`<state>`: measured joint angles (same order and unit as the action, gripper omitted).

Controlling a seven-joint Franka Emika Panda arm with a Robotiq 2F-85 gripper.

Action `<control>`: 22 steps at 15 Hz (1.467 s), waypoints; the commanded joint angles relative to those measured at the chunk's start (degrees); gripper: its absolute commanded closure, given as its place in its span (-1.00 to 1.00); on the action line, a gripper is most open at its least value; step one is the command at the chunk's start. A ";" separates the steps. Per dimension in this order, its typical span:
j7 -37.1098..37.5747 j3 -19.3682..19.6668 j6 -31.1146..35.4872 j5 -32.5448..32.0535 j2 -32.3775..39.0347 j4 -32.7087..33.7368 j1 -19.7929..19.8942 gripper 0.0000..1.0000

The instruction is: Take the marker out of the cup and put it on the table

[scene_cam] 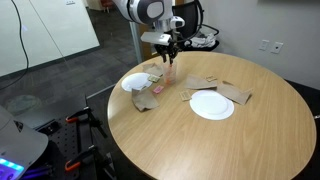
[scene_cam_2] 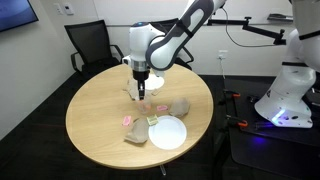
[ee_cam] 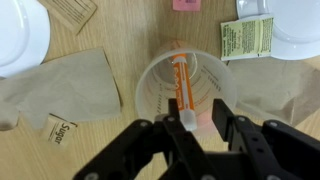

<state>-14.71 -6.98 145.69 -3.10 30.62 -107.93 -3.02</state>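
Marker (ee_cam: 180,85): slim orange-red plastic barrel with a paler whitish end. It leans inside the cup (ee_cam: 148,95) with the whitish end uppermost near the rim, which offers a hold from above. Cup: small, clear, thin-walled tumbler, upright on the far part of the table (scene_cam: 200,150), a round light wood-grain top with a dark edge. Pincer (ee_cam: 193,124): black, hanging straight over the cup mouth, jaws parted either side of the whitish end, judged not yet clamped. Nearby: crumpled brown paper napkin (ee_cam: 70,90) to the left; smooth round white plate (scene_cam: 211,105) to the right; flat printed sachets (ee_cam: 245,38).
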 commanded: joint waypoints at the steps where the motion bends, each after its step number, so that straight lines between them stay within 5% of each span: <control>1: -1.50 -0.97 0.08 1.14 1.52 2.01 1.19 0.24; 16: -2.20 -1.76 1.07 1.59 5.59 5.17 2.36 0.32; 18: -2.41 -2.10 1.45 1.61 5.86 5.27 2.61 0.82; 20: -2.90 -2.47 1.60 1.62 6.08 5.43 2.82 1.00; 22: -2.97 -2.72 1.68 1.64 5.94 5.27 2.94 0.90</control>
<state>-15.57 -8.46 146.12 -2.99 36.07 -103.22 -1.17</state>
